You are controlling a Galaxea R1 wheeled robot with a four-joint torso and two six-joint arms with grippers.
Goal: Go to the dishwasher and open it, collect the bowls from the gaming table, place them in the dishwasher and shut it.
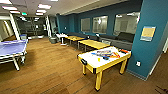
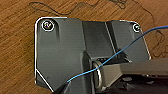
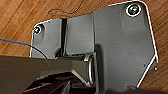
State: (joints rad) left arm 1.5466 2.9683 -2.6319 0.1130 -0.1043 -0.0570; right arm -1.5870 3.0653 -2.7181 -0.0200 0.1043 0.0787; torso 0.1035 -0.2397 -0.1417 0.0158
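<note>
The head view looks across an open room with a brown wood-plank floor (image 1: 50, 67); the gaming table (image 1: 87, 60), white-topped with a yellow wood edge and yellow legs, stands right of centre in the frame, one corner pointing toward the lower middle; its far end lies close to a teal wall column (image 1: 147, 50) at the right of the frame.

On the far half of the tabletop lies a cluster of coloured items (image 1: 110, 53), blue, orange and red; individual bowls cannot be made out within it; a small yellow cup (image 1: 99, 59) stands on the white top just nearer the camera than the cluster.

A blue table-tennis table (image 1: 12, 47) occupies the left edge of the frame, well apart from the gaming table; two yellow wooden tables (image 1: 93, 44) stand behind the gaming table, toward the centre; dark sofas (image 1: 120, 40) run along the teal back wall beneath the windows (image 1: 100, 24); a framed yellow notice (image 1: 148, 33) hangs on the column, upper right.

The dishwasher cannot be located in this scene.

Left wrist view: the robot's dark plate over wood flooring, with a thin blue cable (image 2: 120, 51) crossing it; the state of the left end effector cannot be told.

Right wrist view: the same dark plate over wood flooring; the state of the right end effector cannot be told.
</note>
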